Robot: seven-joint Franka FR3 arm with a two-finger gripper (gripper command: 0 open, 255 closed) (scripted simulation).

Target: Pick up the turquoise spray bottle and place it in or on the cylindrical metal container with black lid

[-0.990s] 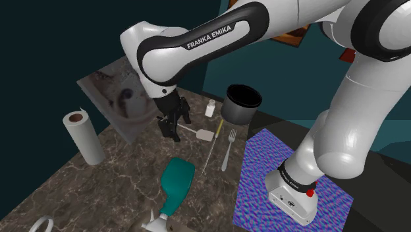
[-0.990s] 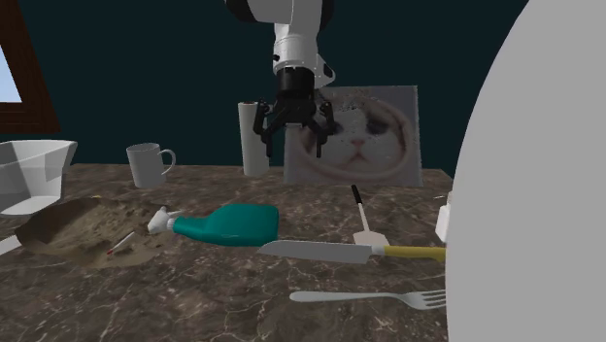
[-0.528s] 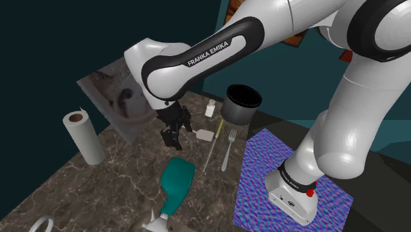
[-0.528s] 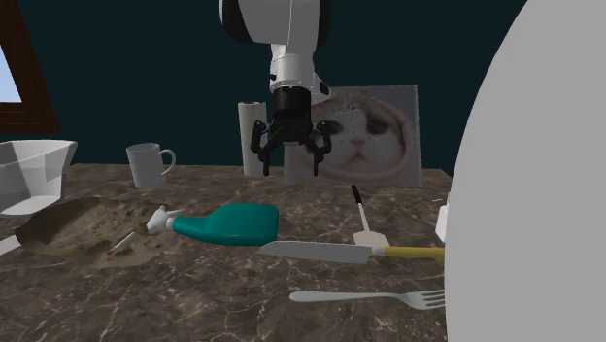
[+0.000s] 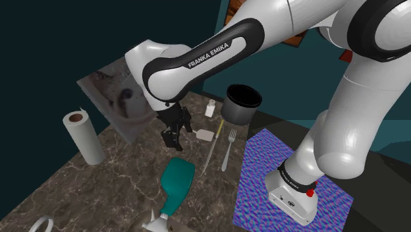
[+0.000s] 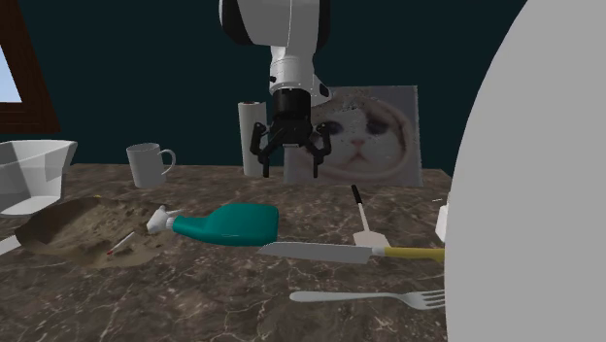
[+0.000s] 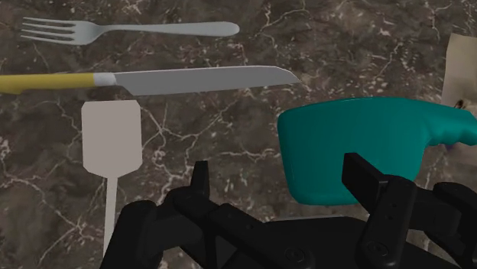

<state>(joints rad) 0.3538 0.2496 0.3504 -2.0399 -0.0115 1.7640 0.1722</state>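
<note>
First, shoulder view, all-black two-finger gripper point(image 5: 171, 135) above brown marble tabletop point(image 5: 125, 178), turquoise plastic spray bottle point(image 5: 176, 184) lying flat mid-tabletop, dark grey cylindrical container point(image 5: 242, 105) upright at the tabletop's edge, second exterior view, jaws spread wide, empty, wrist view, bottle's base between them, untouched.

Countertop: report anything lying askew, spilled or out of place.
The turquoise spray bottle lies flat on its side rather than upright. Its nozzle points at a brown patch on the countertop that may be a stain or spill. Nothing else stands out.
</note>
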